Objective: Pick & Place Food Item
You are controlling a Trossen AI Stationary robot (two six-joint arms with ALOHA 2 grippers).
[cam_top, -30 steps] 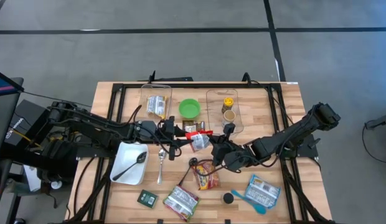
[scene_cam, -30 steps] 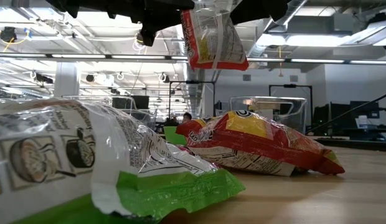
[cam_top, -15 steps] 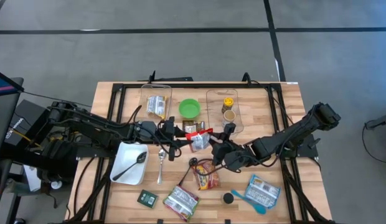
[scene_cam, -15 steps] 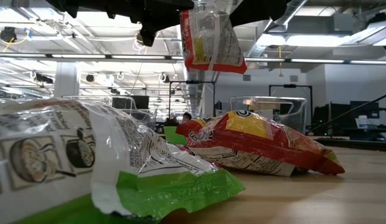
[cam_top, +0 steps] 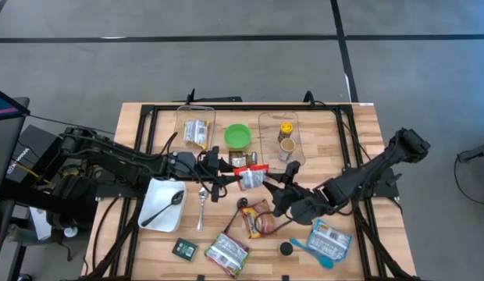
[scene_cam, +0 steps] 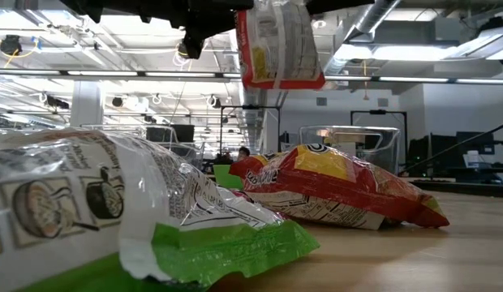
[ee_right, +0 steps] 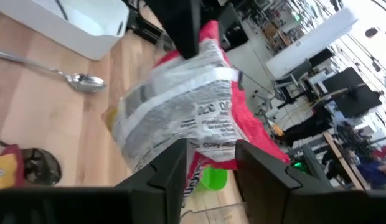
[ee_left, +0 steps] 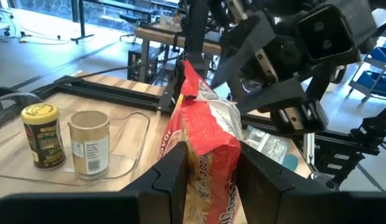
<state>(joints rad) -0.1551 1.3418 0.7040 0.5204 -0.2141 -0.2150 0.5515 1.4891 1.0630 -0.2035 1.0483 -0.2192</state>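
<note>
Right tool (cam_top: pixel 282 193) off snack bag (cam_top: pixel 250 178)

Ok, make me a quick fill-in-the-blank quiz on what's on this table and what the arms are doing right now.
1. The left gripper is shut on a red and white ____ bag.
2. The black spoon lies in the ____ tray.
3. The right gripper has its fingers ____.
4. Between the two clear containers sits a ____ bowl.

Missing words: snack; white; open; green

The red snack bag (ee_right: pixel 193 118) shows upside-down digits on its white panel, seemingly "320". The other lettering on this bag, and on the jar labels (ee_left: pixel 40 134) beside it, cannot be read.
</note>
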